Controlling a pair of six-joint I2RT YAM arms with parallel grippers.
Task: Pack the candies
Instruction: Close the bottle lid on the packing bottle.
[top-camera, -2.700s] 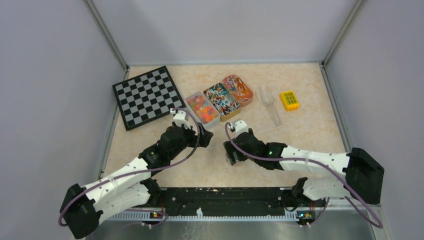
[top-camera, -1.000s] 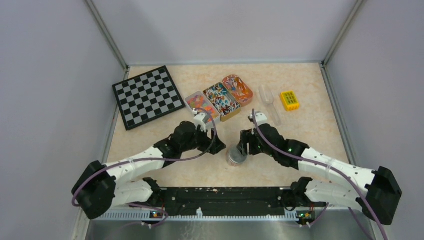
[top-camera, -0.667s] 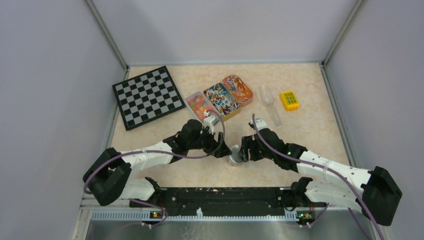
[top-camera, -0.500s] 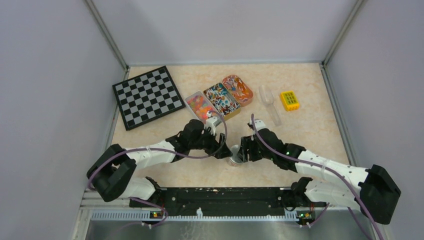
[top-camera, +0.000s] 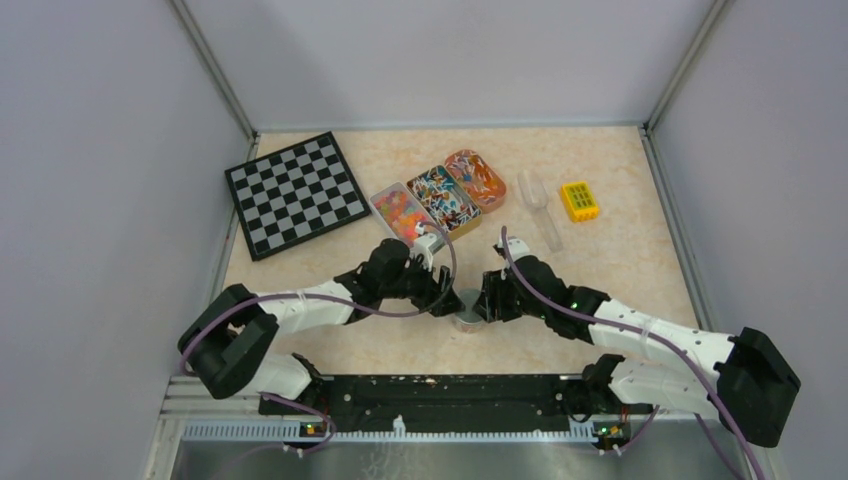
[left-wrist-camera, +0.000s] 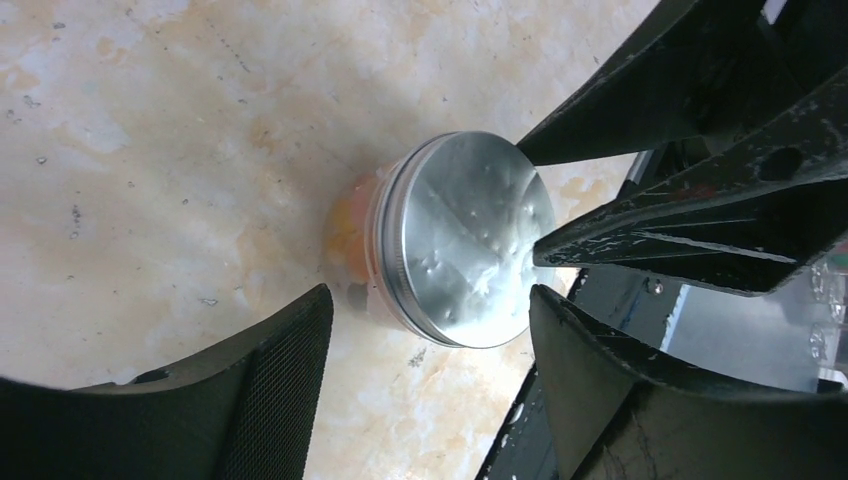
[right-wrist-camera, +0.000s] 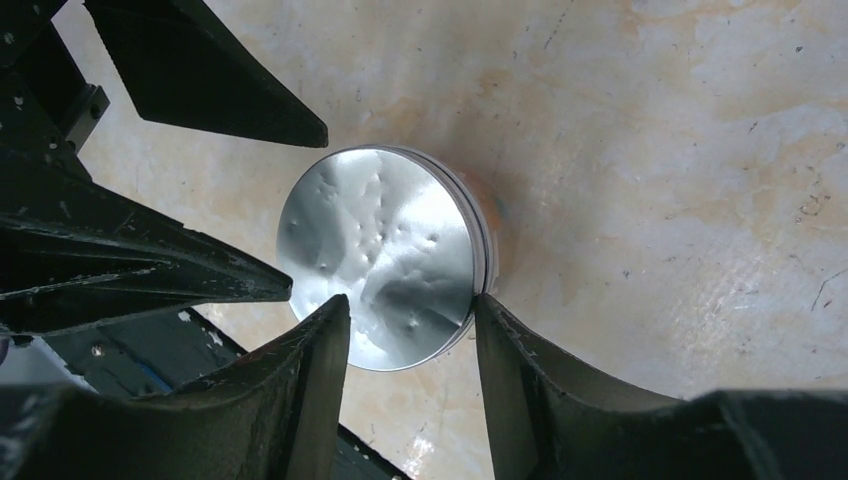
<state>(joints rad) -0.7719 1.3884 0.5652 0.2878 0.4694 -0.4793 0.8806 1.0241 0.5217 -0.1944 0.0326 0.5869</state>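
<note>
The candies fill three open tins at the back: an orange and pink lot (top-camera: 400, 212), a mixed lot (top-camera: 442, 197) and an orange lot (top-camera: 475, 178). A small clear jar (top-camera: 467, 308) with a dented silver lid (left-wrist-camera: 465, 240) stands upright mid-table, with orange candies (left-wrist-camera: 345, 240) showing through its side. My left gripper (top-camera: 447, 300) (left-wrist-camera: 430, 300) is open just left of the jar, jaws wide, touching nothing. My right gripper (top-camera: 484, 303) (right-wrist-camera: 412, 305) is open at the jar's right. One of its fingertips (right-wrist-camera: 487, 310) meets the lid's rim, and the other overlaps the lid (right-wrist-camera: 385, 255).
A clear plastic scoop (top-camera: 538, 208) lies right of the tins, with a yellow block with green squares (top-camera: 579, 200) beyond it. A chessboard (top-camera: 295, 193) lies at the back left. Grey walls enclose the table on three sides.
The left gripper has closed in on the jar, travelling to the right, and the right one has shifted slightly to the right. Both pairs of jaws have narrowed. The jar has barely moved.
</note>
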